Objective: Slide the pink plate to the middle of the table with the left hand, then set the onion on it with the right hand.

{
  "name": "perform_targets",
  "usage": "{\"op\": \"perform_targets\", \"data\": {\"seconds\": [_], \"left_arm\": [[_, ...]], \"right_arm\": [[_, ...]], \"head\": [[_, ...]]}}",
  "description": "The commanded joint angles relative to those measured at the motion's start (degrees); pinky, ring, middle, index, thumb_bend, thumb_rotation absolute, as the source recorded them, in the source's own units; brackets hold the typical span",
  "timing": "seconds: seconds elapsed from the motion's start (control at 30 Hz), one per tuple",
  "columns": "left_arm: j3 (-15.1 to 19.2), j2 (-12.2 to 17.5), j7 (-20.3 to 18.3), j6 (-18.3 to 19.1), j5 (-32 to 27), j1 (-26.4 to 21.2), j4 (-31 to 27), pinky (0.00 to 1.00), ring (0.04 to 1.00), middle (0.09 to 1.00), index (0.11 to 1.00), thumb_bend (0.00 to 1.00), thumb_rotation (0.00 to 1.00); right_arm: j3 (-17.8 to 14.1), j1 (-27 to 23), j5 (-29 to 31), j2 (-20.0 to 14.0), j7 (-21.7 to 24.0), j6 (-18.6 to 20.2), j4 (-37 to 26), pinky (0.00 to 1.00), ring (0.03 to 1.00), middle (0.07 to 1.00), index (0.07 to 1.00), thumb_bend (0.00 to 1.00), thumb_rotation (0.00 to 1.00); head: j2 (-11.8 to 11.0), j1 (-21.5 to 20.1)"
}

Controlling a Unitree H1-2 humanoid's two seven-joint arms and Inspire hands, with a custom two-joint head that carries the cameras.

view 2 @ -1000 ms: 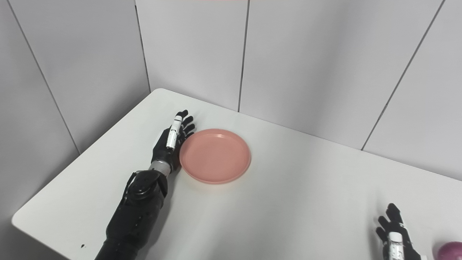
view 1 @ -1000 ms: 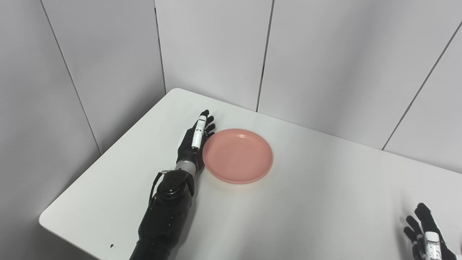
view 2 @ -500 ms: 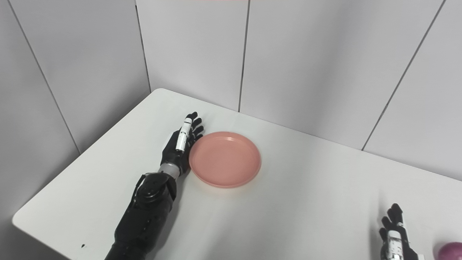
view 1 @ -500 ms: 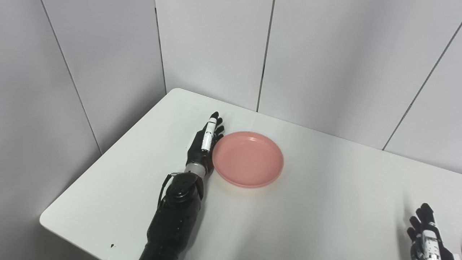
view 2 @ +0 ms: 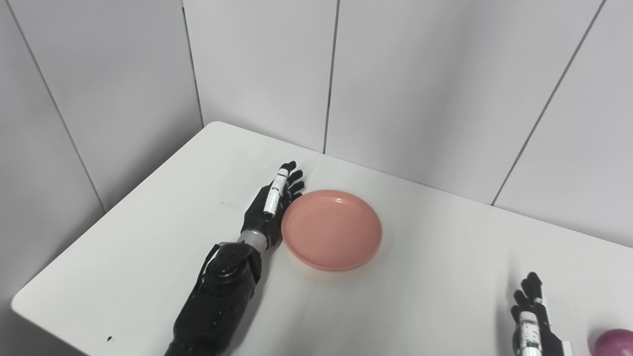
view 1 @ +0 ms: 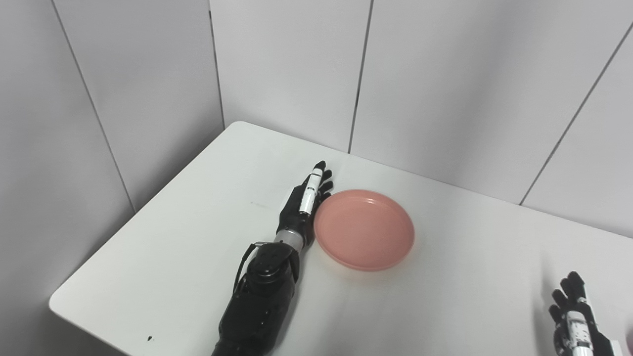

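Observation:
A round pink plate point(view 1: 364, 229) lies flat on the white table point(view 1: 173, 237), left of its middle. My left hand point(view 1: 302, 205) stands on its edge, fingers stretched out and open, with its palm side pressed against the plate's left rim. My right hand point(view 2: 530, 324) rests open at the table's near right, fingers straight and holding nothing. The purple onion point(view 2: 614, 342) lies just to its right, at the bottom right corner of the right eye view, partly cut off by the picture's edge.
Grey panelled walls point(view 1: 296, 69) close in the table at the back and on the left. The table's near left corner point(view 1: 54, 302) and left edge are in view. A small dark speck point(view 1: 149, 338) marks the tabletop near the front edge.
My left hand has pushed the plate to the right and a little nearer across the table, staying against its rim. The right hand has barely moved.

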Motion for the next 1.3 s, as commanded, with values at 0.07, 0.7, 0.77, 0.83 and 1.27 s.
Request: {"op": "perform_targets", "data": {"seconds": [0.07,0.7,0.77,0.83,1.27], "left_arm": [[-1.74,-1.35,-1.07,0.10,0.84,-1.13,-1.40,0.94,0.943,0.956,0.937,0.41,1.00],[-5.45,-4.34,-2.03,0.39,2.56,-0.85,-2.13,0.95,0.954,0.960,0.944,0.43,1.00],[-6.25,-4.26,-2.10,0.67,2.98,-0.54,-2.62,0.94,0.952,0.958,0.944,0.43,1.00],[-6.96,-4.39,-2.13,1.33,3.13,-0.05,-3.39,0.94,0.950,0.957,0.944,0.44,1.00],[-8.68,-5.41,-4.69,1.12,2.40,1.78,-3.70,0.94,0.950,0.961,0.938,0.47,1.00]], "right_arm": [[-0.04,-0.60,0.04,-0.12,0.24,-1.34,-1.85,1.00,1.000,1.000,1.000,0.00,1.00],[0.02,-0.52,-0.70,0.26,-0.22,-2.97,0.87,1.00,0.981,0.995,1.000,0.10,1.00],[-0.01,-0.42,-0.37,0.38,-0.06,-3.32,1.26,1.00,0.985,0.998,1.000,0.11,1.00],[0.22,-0.23,-0.66,0.36,-0.02,-3.55,1.49,1.00,0.987,1.000,1.000,0.13,1.00],[1.43,-0.39,-3.06,1.23,-1.09,-2.85,1.48,1.00,0.962,0.983,0.996,0.18,1.00]], "head": [[0.88,-1.10],[4.04,-6.77],[4.57,-7.61],[4.93,-8.43],[8.10,-14.06]]}}
